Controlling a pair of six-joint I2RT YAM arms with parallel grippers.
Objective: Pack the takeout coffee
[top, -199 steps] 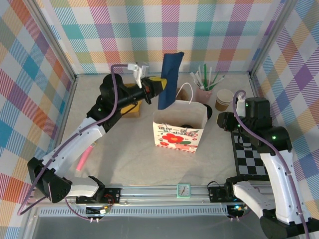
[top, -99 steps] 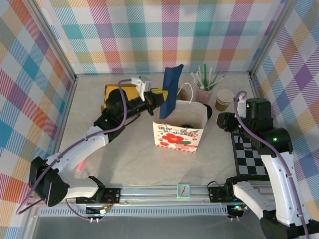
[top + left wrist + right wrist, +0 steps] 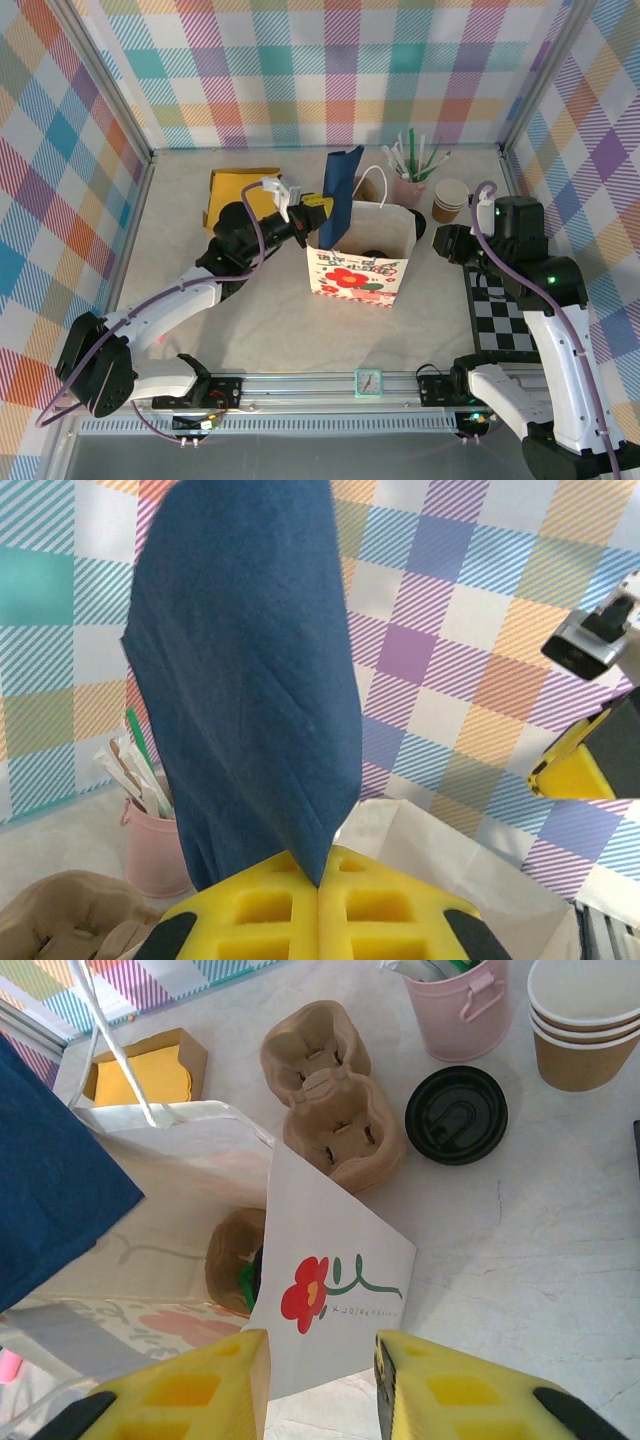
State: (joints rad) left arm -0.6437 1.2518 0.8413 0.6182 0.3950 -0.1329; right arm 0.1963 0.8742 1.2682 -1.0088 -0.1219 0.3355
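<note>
takeout coffee (image 3: pixel 232 1258) already down in the flowered bag (image 3: pixel 360 272), right half, below-left of the right gripper (image 3: pixel 322 1345), the nearer arm; its jaws part open, empty in the air right of the bag. left gripper (image 3: pixel 318 875) jaws clamped on blue napkin (image 3: pixel 250 680) over the bag's left rim. cup looks tipped, lid end rightward; long axis unclear

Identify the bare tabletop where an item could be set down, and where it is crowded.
Widest bare patch: in front of the white bag, bordered by the left arm, the near rail and the checkered mat. A narrower strip lies between bag and mat. Crowded: behind the bag, around the cup tray, pink bucket and paper cups.
</note>
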